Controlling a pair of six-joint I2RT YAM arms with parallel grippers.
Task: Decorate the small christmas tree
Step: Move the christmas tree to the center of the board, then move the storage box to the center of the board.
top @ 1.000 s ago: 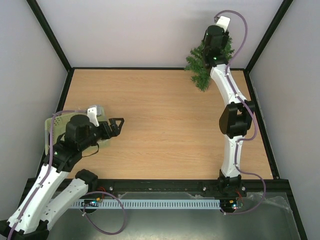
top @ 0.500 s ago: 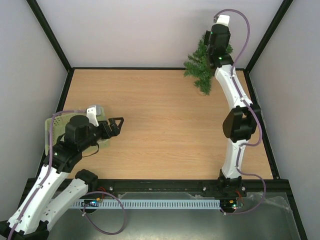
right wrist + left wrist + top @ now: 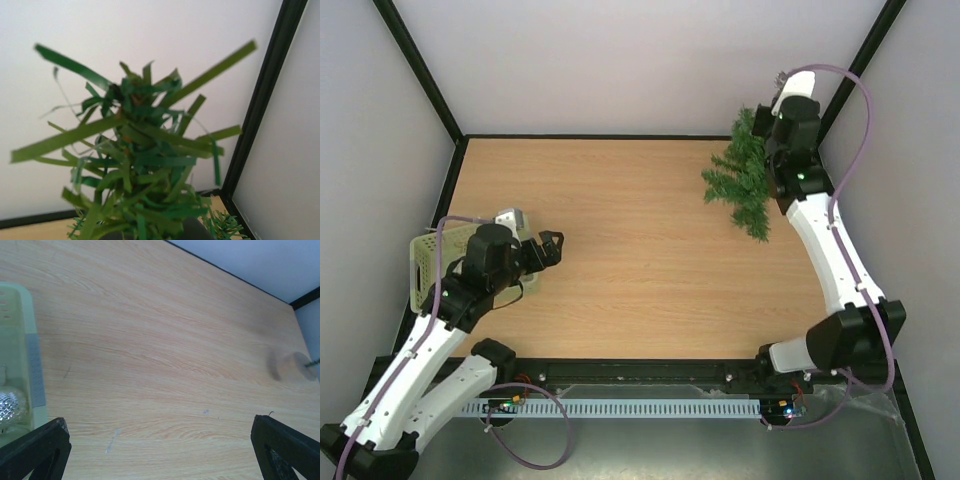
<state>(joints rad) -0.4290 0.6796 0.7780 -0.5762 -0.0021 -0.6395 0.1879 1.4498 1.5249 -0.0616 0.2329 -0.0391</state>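
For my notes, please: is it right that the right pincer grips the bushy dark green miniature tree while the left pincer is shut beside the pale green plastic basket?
Not quite: the left pincer is open, not shut, as the left wrist view shows; the rest holds.

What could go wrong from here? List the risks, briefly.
1. The right gripper holds the tree tilted, by thin needles near its top; it could slip out.
2. The tree is close to the right wall; a swing could snag branches.
3. The open left gripper sits beside the basket at the left edge of the table; a careless move might shove it off.
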